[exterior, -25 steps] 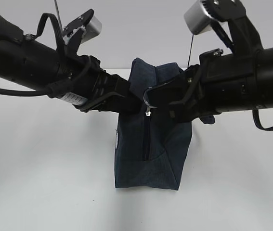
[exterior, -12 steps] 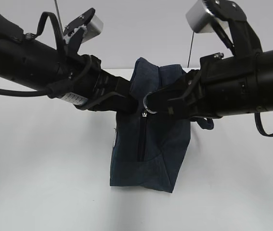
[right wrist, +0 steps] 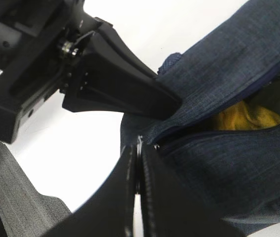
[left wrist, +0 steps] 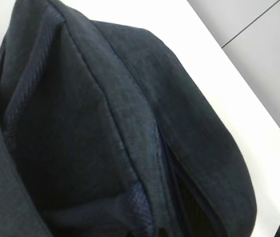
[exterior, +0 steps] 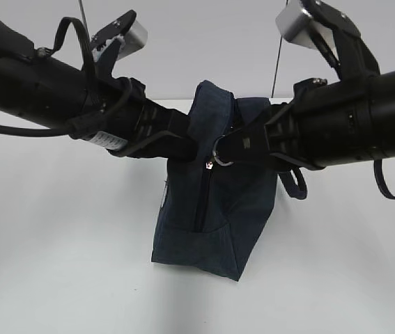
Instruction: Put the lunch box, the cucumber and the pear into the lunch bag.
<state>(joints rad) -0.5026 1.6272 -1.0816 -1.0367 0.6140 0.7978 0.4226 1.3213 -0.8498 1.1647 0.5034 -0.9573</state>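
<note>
The lunch bag (exterior: 207,209) stands on the white table (exterior: 58,264), the pear (right wrist: 246,118) inside it — right gripper (exterior: 219,154) clamped on its metal ring pull (exterior: 221,156), left gripper (exterior: 187,142) pinching its fabric.

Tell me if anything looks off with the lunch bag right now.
The lunch bag is turned a little, its bottom resting on the table, pinched between the left gripper and right gripper. Its zipper is partly open, showing something yellow inside.

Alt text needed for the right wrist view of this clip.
A closed black right hand pinches the zipper pull of a dark navy fabric lunch bag; something yellow-orange shows through its opening. The black left hand grips the bag's edge above.
</note>
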